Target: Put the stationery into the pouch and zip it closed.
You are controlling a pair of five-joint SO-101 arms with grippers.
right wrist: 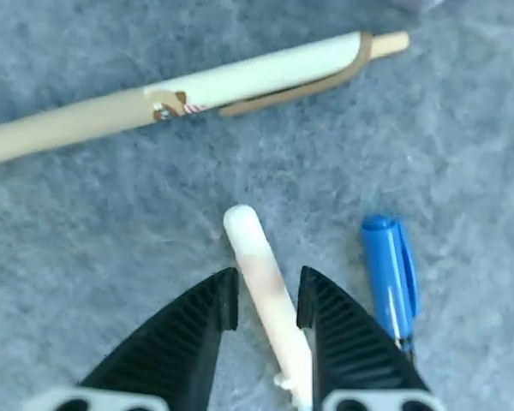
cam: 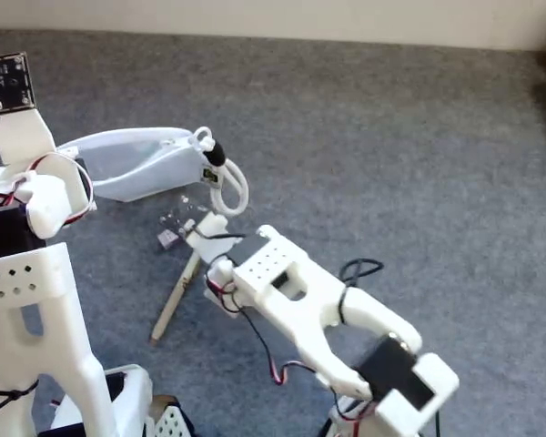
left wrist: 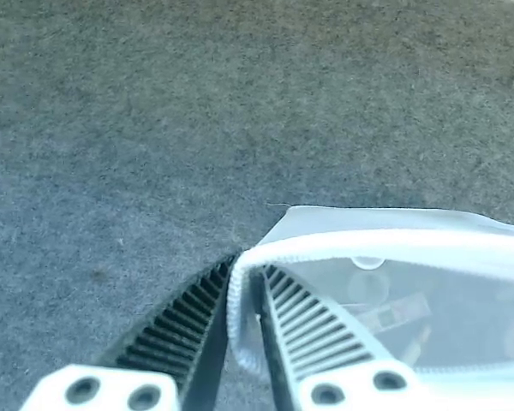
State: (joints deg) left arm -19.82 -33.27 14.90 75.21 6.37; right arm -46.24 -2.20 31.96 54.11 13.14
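Step in hand: pick-up of stationery, pouch not yet zipped.
Right hand [right wrist: 268, 287] — open, jaws astride a white stick [right wrist: 261, 257] lying on the grey tabletop [right wrist: 86, 223]. A beige pen [right wrist: 188, 90] and a blue pen [right wrist: 392, 274] lie loose nearby.
Left hand [left wrist: 247, 272] — clamped on the rim of the pouch [left wrist: 394, 257], which is held up above the tabletop.
Next move, as judged: close squarely on the stick, lift it, carry it to the pouch mouth.

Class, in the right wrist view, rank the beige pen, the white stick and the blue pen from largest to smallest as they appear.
1. beige pen, clearly longest.
2. white stick.
3. blue pen.
The last two are partly cut off, so their order is unsure.
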